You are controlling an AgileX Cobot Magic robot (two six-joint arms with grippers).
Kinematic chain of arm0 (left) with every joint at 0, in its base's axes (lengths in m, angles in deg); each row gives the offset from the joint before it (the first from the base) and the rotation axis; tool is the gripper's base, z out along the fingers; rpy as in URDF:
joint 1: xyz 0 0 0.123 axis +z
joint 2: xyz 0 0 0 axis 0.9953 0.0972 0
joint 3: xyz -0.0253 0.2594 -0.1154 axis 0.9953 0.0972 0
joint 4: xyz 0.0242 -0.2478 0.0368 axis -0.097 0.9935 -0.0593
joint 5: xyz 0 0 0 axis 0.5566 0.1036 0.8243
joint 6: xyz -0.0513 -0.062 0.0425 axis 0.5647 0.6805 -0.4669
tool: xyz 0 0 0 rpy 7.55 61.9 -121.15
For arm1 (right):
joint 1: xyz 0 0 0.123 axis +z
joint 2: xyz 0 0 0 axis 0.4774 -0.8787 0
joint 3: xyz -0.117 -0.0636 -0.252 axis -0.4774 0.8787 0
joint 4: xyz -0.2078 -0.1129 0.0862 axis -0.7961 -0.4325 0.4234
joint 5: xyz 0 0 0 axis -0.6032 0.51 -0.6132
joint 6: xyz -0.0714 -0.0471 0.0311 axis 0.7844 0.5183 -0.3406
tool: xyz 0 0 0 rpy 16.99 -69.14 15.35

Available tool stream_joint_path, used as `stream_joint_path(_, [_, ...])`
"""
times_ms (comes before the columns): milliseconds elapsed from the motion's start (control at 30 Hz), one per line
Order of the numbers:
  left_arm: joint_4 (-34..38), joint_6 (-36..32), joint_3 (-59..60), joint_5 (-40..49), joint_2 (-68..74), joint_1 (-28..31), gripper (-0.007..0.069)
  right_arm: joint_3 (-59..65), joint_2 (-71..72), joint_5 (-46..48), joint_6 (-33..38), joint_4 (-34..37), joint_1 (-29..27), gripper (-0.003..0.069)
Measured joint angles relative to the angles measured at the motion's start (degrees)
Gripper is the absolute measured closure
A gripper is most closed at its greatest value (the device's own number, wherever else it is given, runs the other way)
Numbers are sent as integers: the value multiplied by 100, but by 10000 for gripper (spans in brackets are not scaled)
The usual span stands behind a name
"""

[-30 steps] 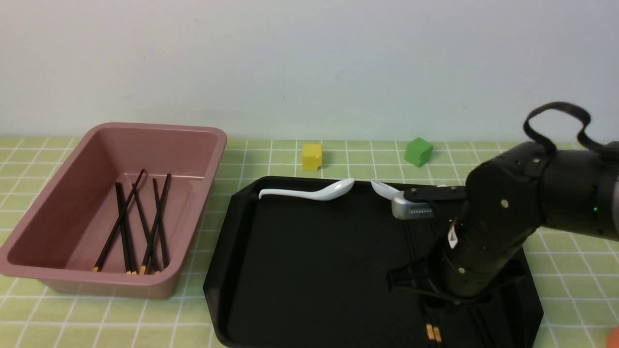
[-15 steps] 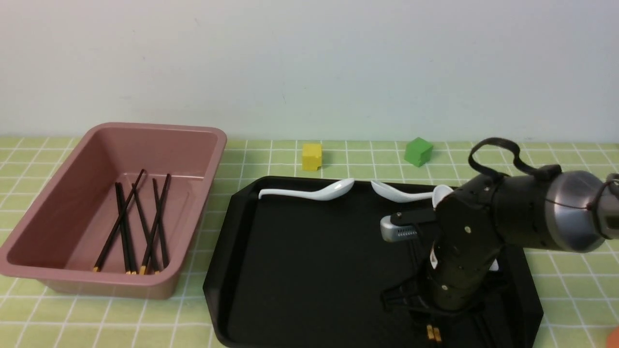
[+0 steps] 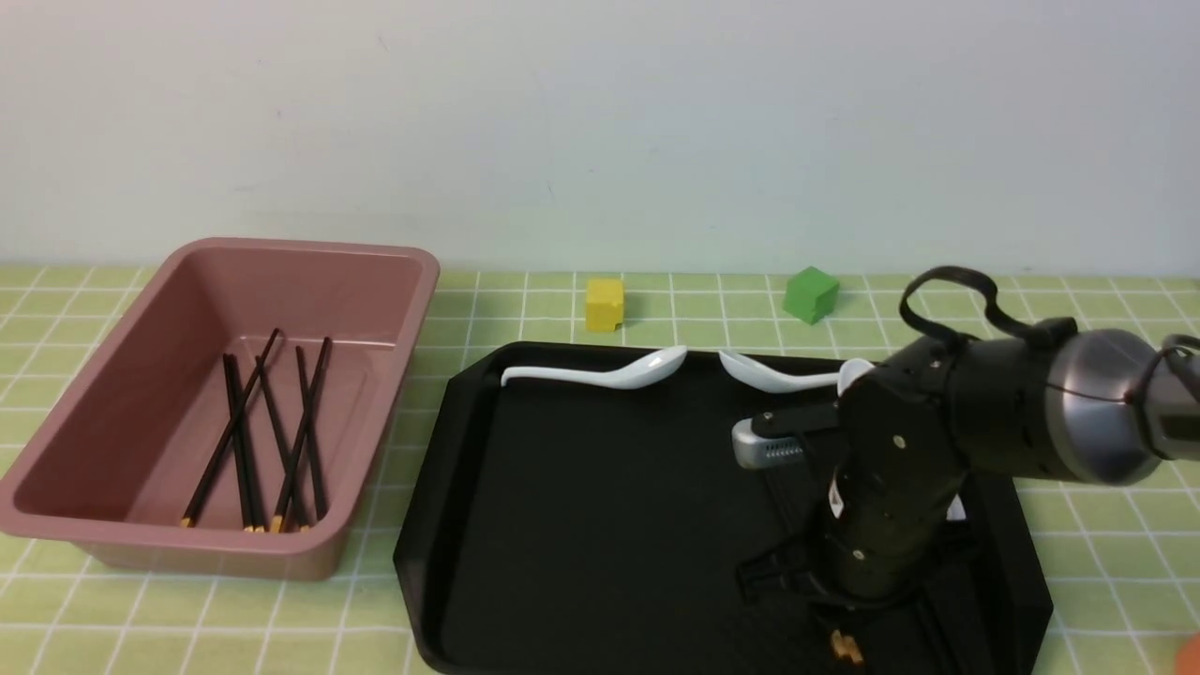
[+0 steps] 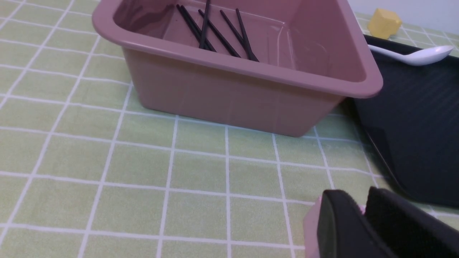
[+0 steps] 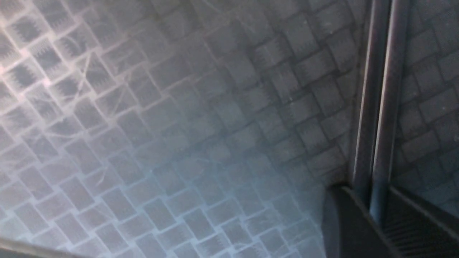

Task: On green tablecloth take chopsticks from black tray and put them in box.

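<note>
My right gripper (image 3: pixel 837 611) is low over the right part of the black tray (image 3: pixel 609 525) and shut on two black chopsticks (image 5: pixel 374 125). The sticks run out between its jaws in the right wrist view (image 5: pixel 371 202). Their gold ends (image 3: pixel 845 647) show below the arm near the tray's front rim. The pink box (image 3: pixel 281 249) stands at the left on the green tablecloth (image 3: pixel 1106 562) and holds several black chopsticks (image 3: pixel 272 431). My left gripper (image 4: pixel 362 209) is partly open and empty, low over the cloth by the box (image 4: pixel 233 68) and the tray's corner (image 4: pixel 412 125).
White spoons lie along the tray's far rim (image 3: pixel 600 375) (image 3: pixel 778 375); another white spoon shows partly behind the right arm (image 3: pixel 855 375). A yellow cube (image 3: pixel 605 303) and a green cube (image 3: pixel 811 293) sit on the cloth beyond the tray.
My right arm has come down onto the tray. The chopsticks' two gold ends now sit close together.
</note>
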Motion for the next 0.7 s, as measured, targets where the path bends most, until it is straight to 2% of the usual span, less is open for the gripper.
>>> stream_joint_path(233, [0,0,0,0,0,0,501,-421,407,1057,192,201,0,518])
stream_joint_path(300, [0,0,0,0,0,0,501,-661,715,1392,271,376,0,518])
stream_joint_path(367, [0,0,0,0,0,0,501,-879,1069,1633,399,860,37,518])
stream_joint_path(533, [0,0,0,0,0,0,501,-1316,1388,1220,1010,1870,440,518])
stream_joint_path(700, [0,0,0,0,0,0,501,-2614,690,619,1598,2713,1025,518])
